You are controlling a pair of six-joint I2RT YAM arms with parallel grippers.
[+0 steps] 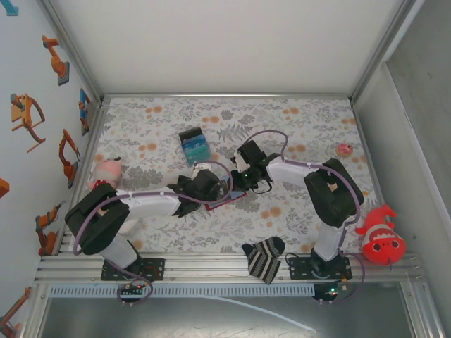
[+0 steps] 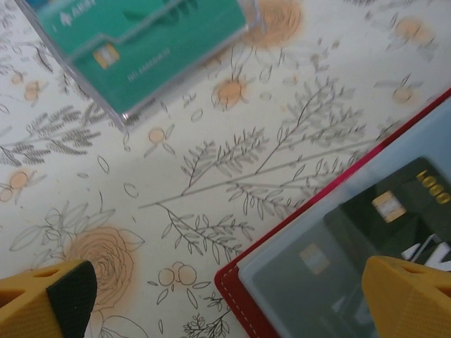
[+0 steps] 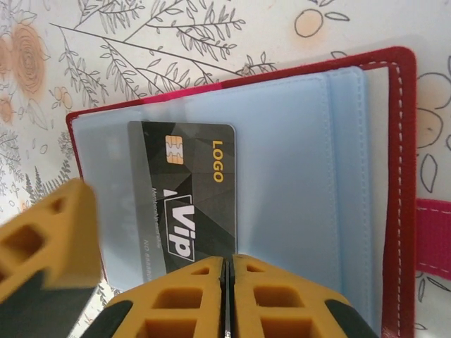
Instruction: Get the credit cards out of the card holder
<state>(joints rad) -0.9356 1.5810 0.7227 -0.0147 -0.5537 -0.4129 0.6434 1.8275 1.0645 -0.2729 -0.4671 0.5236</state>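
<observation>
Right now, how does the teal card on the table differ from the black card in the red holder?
The teal card lies on the table, apart from the card holder; the black card sits inside it under a clear sleeve. Teal card: white lettering; black card: gold LOGO, white VIP. Both show a gold chip.

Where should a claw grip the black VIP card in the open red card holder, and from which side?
Probably pinch the black VIP card by its long edge beside the word LOGO, facing the light blue pockets. It lies flat in the red card holder, so only a thin edge offers a hold. The right claw sits at that edge's near end; come in low from there.
</observation>
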